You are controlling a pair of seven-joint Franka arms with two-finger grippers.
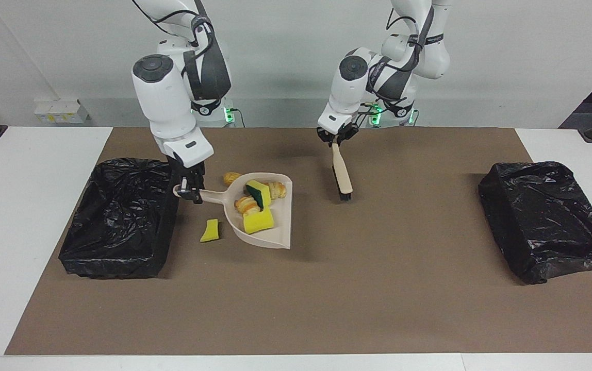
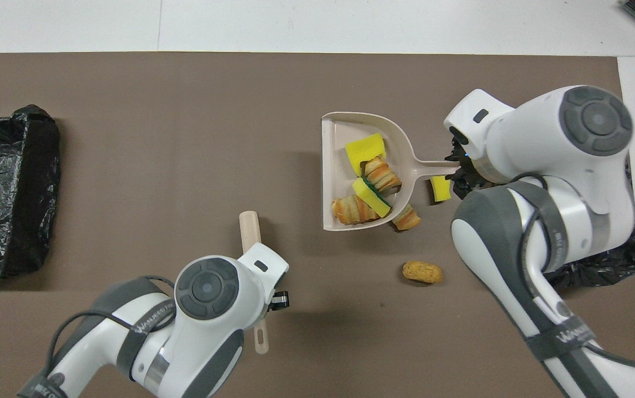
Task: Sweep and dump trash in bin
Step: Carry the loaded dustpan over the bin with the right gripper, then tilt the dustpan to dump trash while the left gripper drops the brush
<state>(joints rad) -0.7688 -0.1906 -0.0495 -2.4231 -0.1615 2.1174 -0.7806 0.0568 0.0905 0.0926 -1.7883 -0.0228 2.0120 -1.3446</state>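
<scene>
So the right gripper point(image 1: 191, 189) is clamped on the handle of a beige dustpan point(image 1: 276, 233), holding it up off the table right beside the black-lined bin point(image 1: 120, 219) at the right arm's end. The pan sits a bit tilted in the air.

Inside the pan I count four bits of trash: one plain yellow sponge chunk point(image 1: 258, 220), one green-backed sponge chunk point(image 1: 258, 192), and two croissant-like bread pieces point(image 1: 247, 205). The second bread piece point(image 2: 353, 210) is easier to see from overhead.

Still on the table, three pieces: a yellow sponge chunk point(image 1: 210, 230) under the pan's handle, a croissant piece point(image 2: 407, 218) poking out at the pan's edge in the overhead view, and a brown nugget point(image 2: 422, 272) nearer to the robots than the pan.

The left gripper point(image 1: 336, 137) is pinched shut on the handle of a hand brush point(image 1: 342, 172), which hangs bristles-down over the middle of the table, clear of the surface.

Two bins total, the other bin point(image 1: 548, 219) at the left arm's end, both lined with crinkly black bags.

Surface is a big brown mat point(image 1: 327, 299) on a white table point(image 1: 17, 206), plain white wall point(image 1: 507, 62) at the robots' end, with a small white box point(image 1: 59, 111) at the foot of the wall.
</scene>
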